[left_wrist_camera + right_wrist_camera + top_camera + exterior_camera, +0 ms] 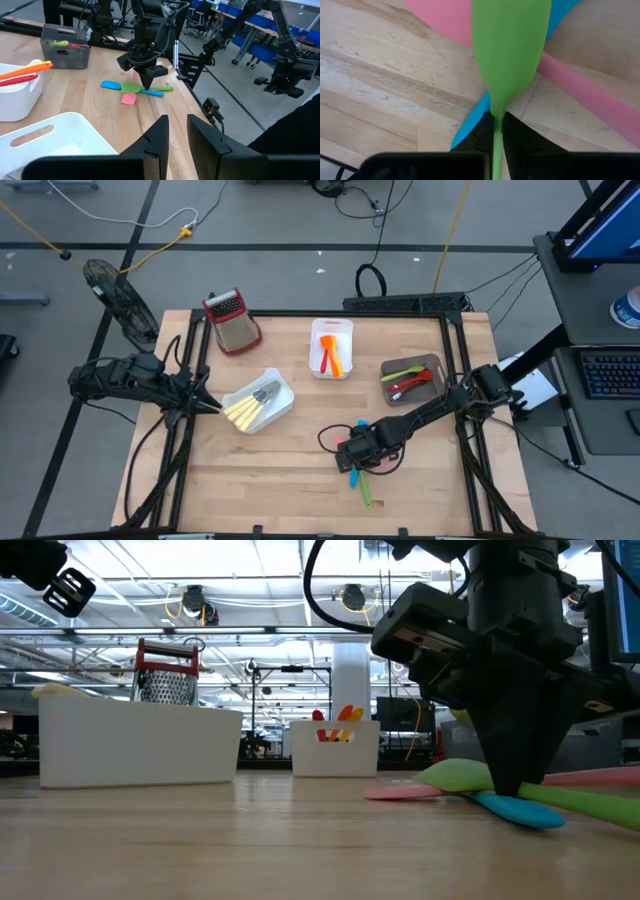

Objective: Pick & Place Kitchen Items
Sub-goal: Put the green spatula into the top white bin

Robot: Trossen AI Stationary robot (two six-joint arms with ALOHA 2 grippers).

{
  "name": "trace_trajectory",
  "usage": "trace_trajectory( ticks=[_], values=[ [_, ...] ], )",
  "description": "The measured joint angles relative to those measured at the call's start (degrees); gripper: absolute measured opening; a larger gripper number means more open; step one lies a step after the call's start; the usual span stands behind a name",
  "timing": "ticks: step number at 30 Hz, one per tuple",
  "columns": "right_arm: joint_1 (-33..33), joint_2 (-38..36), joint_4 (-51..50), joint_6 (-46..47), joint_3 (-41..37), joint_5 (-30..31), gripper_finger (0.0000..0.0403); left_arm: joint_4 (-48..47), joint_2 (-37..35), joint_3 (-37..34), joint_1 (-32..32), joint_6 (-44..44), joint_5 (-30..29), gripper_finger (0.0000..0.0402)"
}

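The right claw (352, 463) is down on the counter (290, 470) over a small crossed pile of utensils near the front edge. Its fingers are pinched together on the thin handle of the green spatula (510, 55), whose broad blade fills much of the right wrist view. Under it lie a blue utensil (520, 810) and a pink utensil (590, 95), crossing each other flat on the wood. In the high view the arm covers most of this pile; only the green handle and a bit of blue stick out below the claw. In the low view the three cross just left of the claw's fingertips.

The left claw (177, 135) waits at the counter's left side, beside the white bin (262, 402) holding yellow and grey cutlery. Its fingers stand nearly closed with a narrow gap, gripping nothing.

A second white bin (332, 347) holds orange and red utensils, and a grey bin (412, 378) holds green and red ones; what kind they are is hard to make out. A box grater (232, 320) stands at the back left.
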Motion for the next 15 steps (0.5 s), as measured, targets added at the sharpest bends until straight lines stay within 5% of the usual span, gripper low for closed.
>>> trace_trajectory(
  ticks=[15],
  values=[
    [-0.39, -2.56, -0.32, 0.54, -0.22, 0.01, 0.0011, 0.01, 0.00, 0.00, 0.00, 0.11, 0.00, 0.0070]
  ],
)
